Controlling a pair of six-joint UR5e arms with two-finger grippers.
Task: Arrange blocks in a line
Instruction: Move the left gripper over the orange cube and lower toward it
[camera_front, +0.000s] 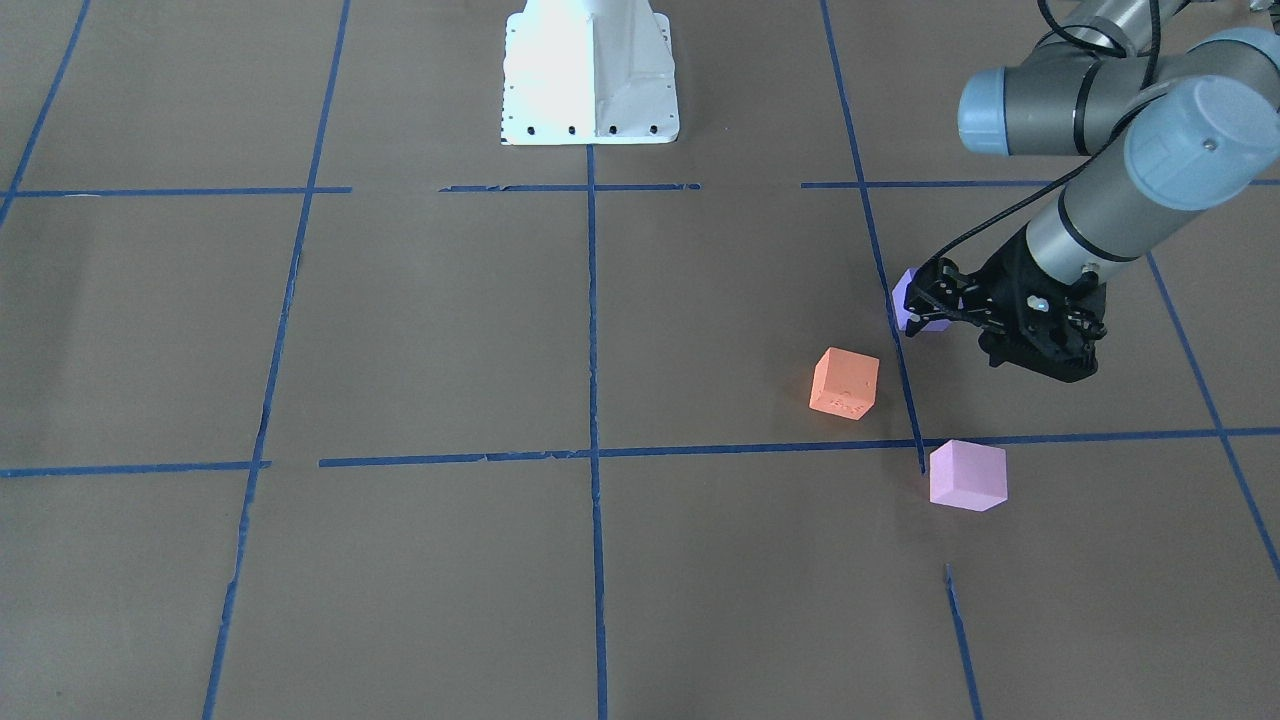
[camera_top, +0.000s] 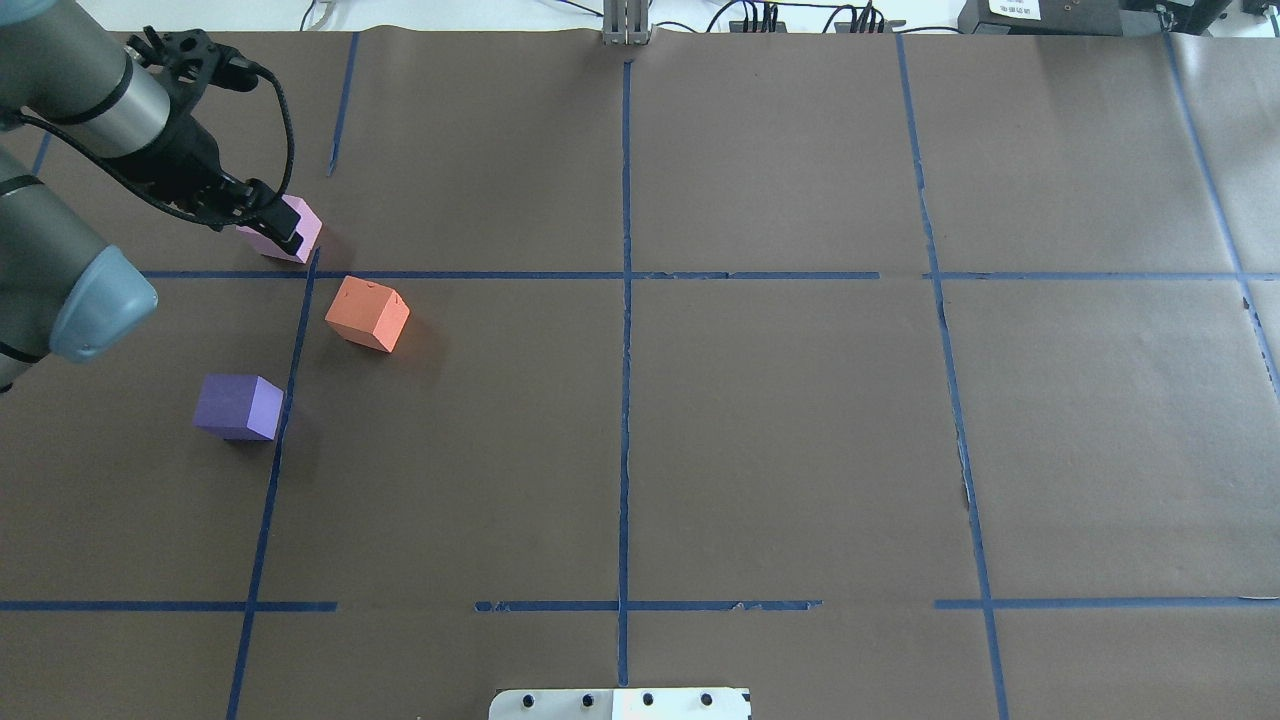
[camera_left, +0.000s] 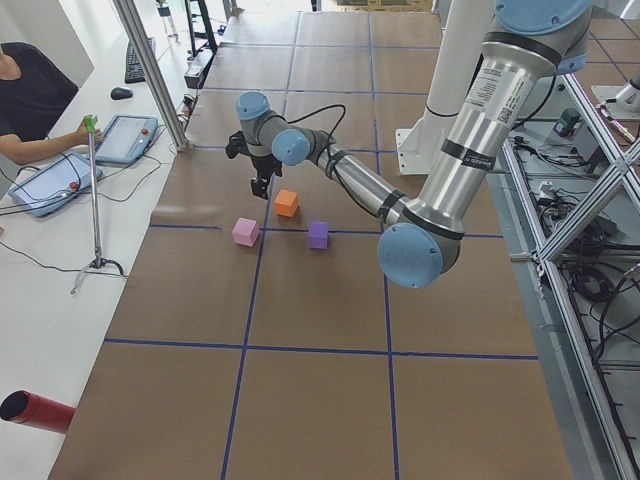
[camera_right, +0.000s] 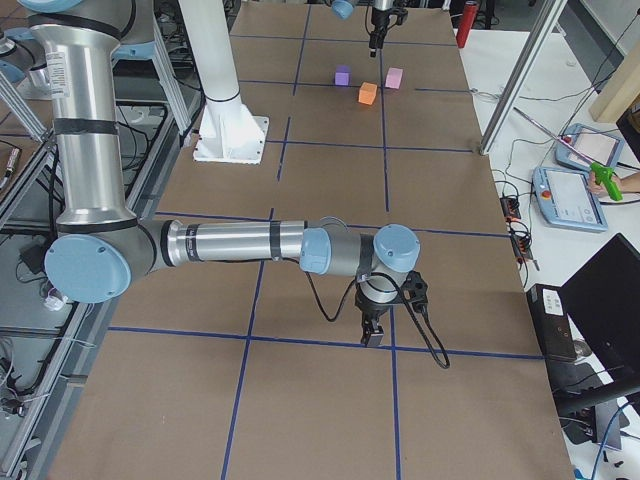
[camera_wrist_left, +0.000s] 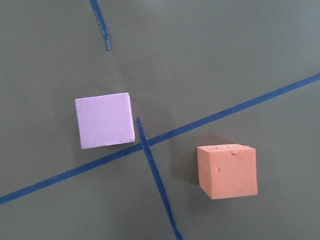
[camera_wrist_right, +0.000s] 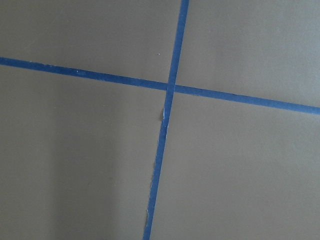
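Note:
Three foam cubes lie on the brown table near my left arm: an orange block (camera_top: 368, 313), a violet-purple block (camera_top: 238, 406) and a pale pink block (camera_top: 293, 232). They lie apart in a rough triangle. My left gripper (camera_top: 275, 215) hangs above the table, overlapping the pink block from overhead and the purple block (camera_front: 905, 297) in the front view. It looks open and empty. The left wrist view looks straight down on the pink block (camera_wrist_left: 105, 121) and the orange block (camera_wrist_left: 227, 171). My right gripper (camera_right: 373, 338) points down over bare table far from the blocks; I cannot tell whether it is open.
Blue tape lines (camera_top: 626, 350) divide the brown paper into squares. The white robot base (camera_front: 590, 70) stands at the table's middle edge. An operator's bench with tablets (camera_left: 60, 170) runs along the far side.

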